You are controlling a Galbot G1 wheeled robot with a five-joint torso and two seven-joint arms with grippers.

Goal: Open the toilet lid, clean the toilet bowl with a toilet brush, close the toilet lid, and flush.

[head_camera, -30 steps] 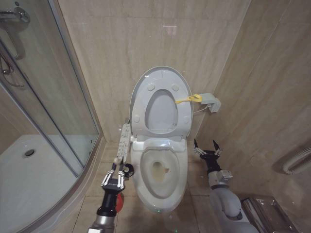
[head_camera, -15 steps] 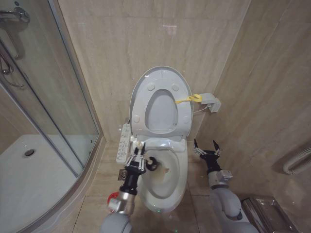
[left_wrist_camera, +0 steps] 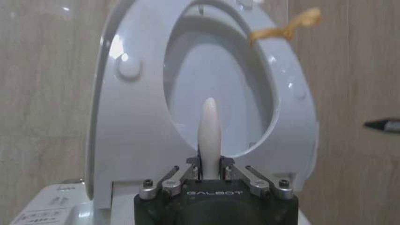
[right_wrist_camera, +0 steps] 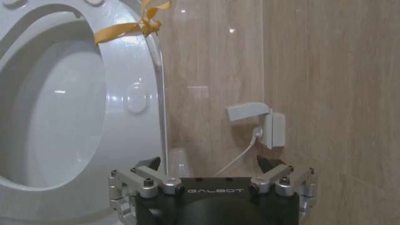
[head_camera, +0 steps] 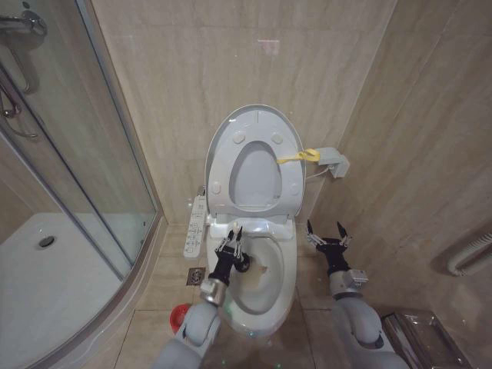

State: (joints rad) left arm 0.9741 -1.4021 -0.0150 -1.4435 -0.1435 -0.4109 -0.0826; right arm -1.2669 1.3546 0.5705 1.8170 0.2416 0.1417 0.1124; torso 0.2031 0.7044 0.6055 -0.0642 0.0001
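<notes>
The left gripper (head_camera: 232, 244) is closed on the brush (left_wrist_camera: 209, 136), holding its pale handle near the top end; in the left wrist view the handle stands up between the fingers, its rounded tip toward the raised lid. I judge the brush to be light and stiff, with a smooth handle that can slip or turn in the fingers when the head is pressed on the ceramic, so a firm hold far from the head, as now, seems right. The dark head hangs over the left part of the bowl (head_camera: 284, 288), just inside the rim. The red holder (head_camera: 179, 314) stands on the floor left of the bowl, beside the arm.

The right gripper (head_camera: 326, 237) waits right of the bowl, fingers spread wide and holding nothing.

Farther back, the lid (head_camera: 257, 117) and seat stand upright against the wall, the yellow strap (head_camera: 298, 157) at the lid's right edge.

One second ago the left gripper was over the floor left of the bowl, near the button panel (head_camera: 195, 225). Half a second ago it was at the bowl's left rim. Now it is farther in, over the bowl. The right gripper and lid have not moved.
</notes>
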